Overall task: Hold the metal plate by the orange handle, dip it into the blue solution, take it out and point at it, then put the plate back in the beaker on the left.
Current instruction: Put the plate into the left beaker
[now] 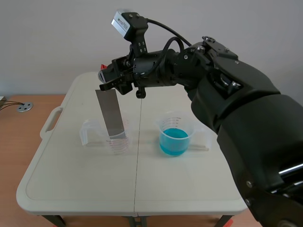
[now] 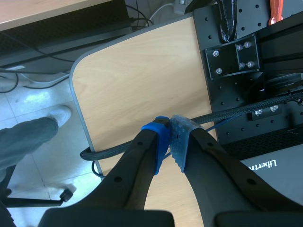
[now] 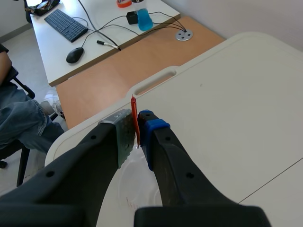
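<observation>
My right gripper (image 1: 108, 79) has come across from the right and hangs above the table's left half, shut on the thin orange handle (image 3: 134, 116) of the metal plate (image 1: 111, 113). The grey plate hangs down, tilted slightly, with its lower end inside the clear left beaker (image 1: 118, 142). In the right wrist view the handle is pinched between the pads of the right gripper (image 3: 137, 125), and the beaker (image 3: 137, 187) lies under them. The beaker of blue solution (image 1: 174, 137) stands apart to the right. My left gripper (image 2: 169, 137) is shut on nothing, off the table over a wooden surface.
The white folding table (image 1: 75, 189) has a carry handle (image 1: 51, 122) on its left edge. A wooden desk (image 3: 109, 61) beyond it bears a metal disc (image 1: 24, 107) and cables, and a white desk behind it a keyboard (image 3: 66, 23) and a mouse (image 3: 75, 55). A person's leg (image 2: 26, 139) shows beside it.
</observation>
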Robot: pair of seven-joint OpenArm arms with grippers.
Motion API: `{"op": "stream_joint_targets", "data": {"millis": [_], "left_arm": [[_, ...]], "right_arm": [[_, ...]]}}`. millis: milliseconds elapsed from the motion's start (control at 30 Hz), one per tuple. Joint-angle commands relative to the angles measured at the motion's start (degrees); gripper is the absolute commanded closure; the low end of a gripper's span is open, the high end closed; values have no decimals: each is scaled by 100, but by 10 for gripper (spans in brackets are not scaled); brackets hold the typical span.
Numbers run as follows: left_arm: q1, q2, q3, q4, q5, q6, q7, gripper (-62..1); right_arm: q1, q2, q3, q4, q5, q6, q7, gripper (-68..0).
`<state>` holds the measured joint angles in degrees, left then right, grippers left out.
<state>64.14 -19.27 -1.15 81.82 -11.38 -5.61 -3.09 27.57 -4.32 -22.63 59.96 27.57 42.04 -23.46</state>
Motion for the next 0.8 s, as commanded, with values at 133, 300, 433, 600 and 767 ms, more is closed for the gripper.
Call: {"op": "stream_joint_targets", "data": {"millis": [133,300,433,600,767], "left_arm": [[76,-31,0,20,4,-11,-50,-27],[76,-31,0,20,4,-11,-50,-27],[76,-31,0,20,4,-11,-50,-27],[76,-31,0,20,7,-11,-48,-27],[76,-31,0,20,7,-11,-48,-27]], "right_arm": [[162,-66,4,-81,90,68,138,-15],[160,-81,4,-212,90,68,142,-15],[160,-83,4,-282,90,68,133,-15],[146,-81,4,-391,90,68,72,-15],[131,-81,4,-461,90,68,59,-15]]}}
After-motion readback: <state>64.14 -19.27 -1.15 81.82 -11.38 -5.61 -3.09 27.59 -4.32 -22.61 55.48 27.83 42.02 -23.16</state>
